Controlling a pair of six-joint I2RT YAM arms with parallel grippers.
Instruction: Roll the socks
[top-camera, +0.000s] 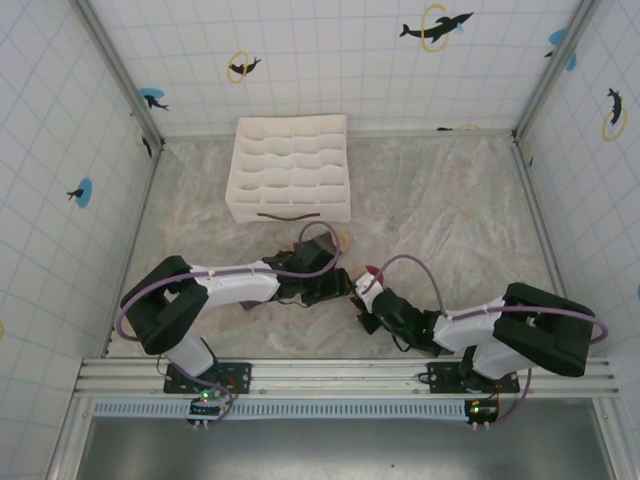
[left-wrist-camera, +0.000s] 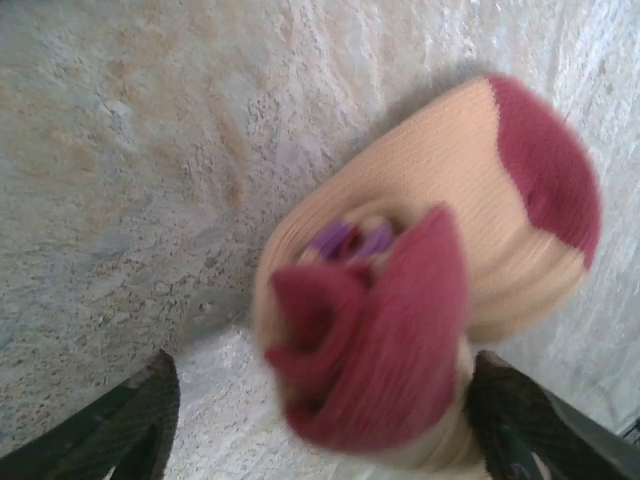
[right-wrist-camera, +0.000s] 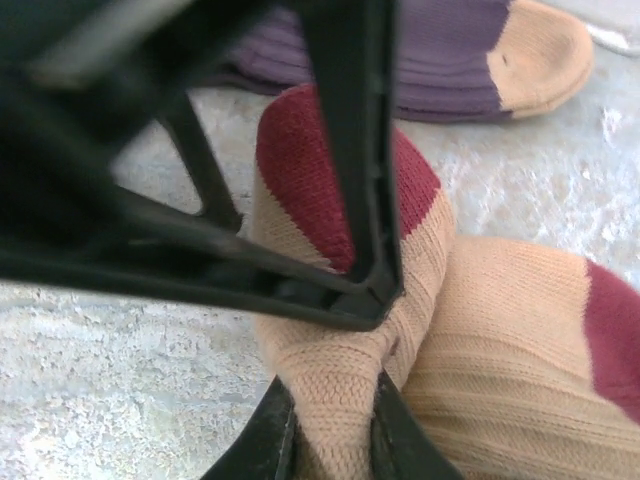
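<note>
**Thin pinch could undo the roll**

Our right gripper (right-wrist-camera: 335, 435) clenched a fold of the beige sock (right-wrist-camera: 500, 340) between its fingers (right-wrist-camera: 265, 440). Our left gripper (left-wrist-camera: 330, 440) stood released, with the bundle between its spread fingers. Beyond lay the purple sock (right-wrist-camera: 440, 50). We judged that pulling on that thin fold could unravel the bundle.

1. We are looking into a robotics lab test cell: a left arm (top-camera: 230, 283) and a right arm (top-camera: 480, 322) are sitting bolted to an aluminium rail (top-camera: 350, 375).
2. Grid-printed walls (top-camera: 330, 60) with dolphin stickers (top-camera: 437, 27) are enclosing a marble-patterned table (top-camera: 450, 200).
3. Metal corner posts (top-camera: 115, 65) are framing the enclosure.
</note>
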